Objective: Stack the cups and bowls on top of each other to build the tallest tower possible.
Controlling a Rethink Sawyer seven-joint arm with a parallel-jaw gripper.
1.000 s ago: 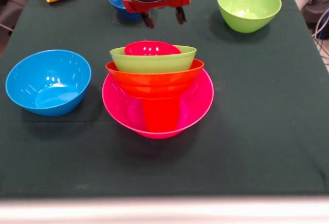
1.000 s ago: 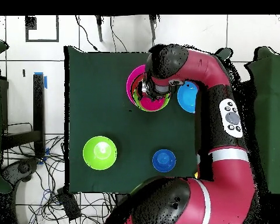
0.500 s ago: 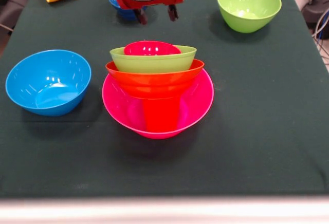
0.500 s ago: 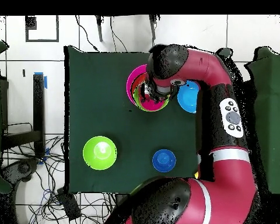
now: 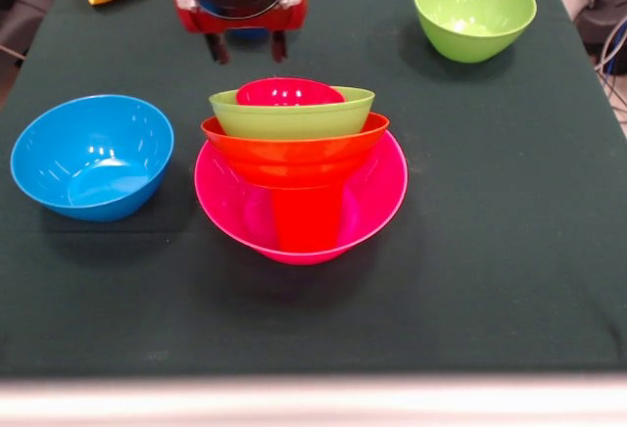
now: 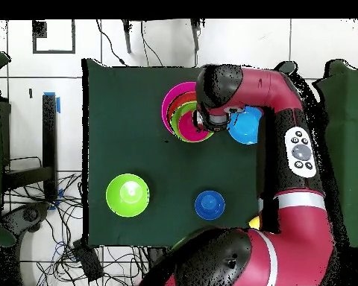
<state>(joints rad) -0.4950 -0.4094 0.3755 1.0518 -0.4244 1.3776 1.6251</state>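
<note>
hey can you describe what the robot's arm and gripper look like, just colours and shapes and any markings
The arm is thick and rounded, with dark red shells and black joint caps. One link carries a grey oval panel with small buttons, and a pale band rings it below. The gripper has a black cylindrical top, a red block body and two short dark fingers. No loose cables show on it.

Bare cloth right of the tower; light blue bowl near its left.

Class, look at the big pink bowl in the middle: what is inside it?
Inside the pink bowl stands a red cup; stacked over it are an orange bowl, a lime green bowl and a small red bowl. The cup's top is covered.
</note>
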